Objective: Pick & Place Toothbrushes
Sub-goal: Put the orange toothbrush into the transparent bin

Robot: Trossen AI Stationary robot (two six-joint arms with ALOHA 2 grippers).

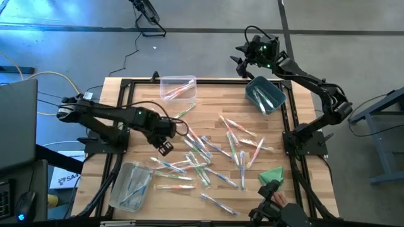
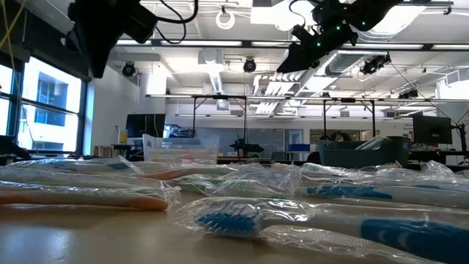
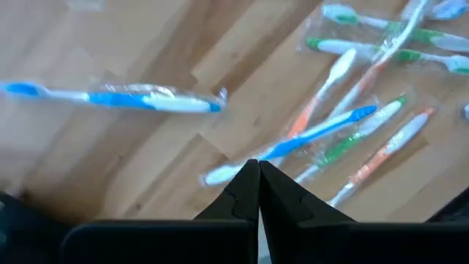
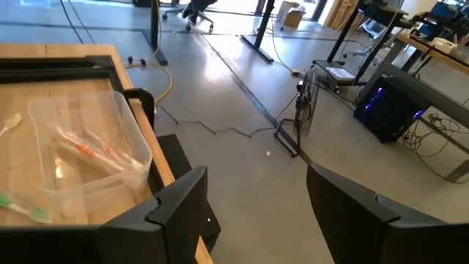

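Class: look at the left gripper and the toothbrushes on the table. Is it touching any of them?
Apart. In the left wrist view the left gripper is shut on nothing, hanging above the toothbrushes, none between its fingertips.

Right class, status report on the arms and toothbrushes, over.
Left gripper fingers shut, empty, above table. Right gripper open beyond the teal bin. Toothbrushes scattered. Nothing blocking.

Grey concrete floor point(image 4: 242, 176), ceiling lights point(image 2: 226, 18), windows point(image 2: 44, 103)
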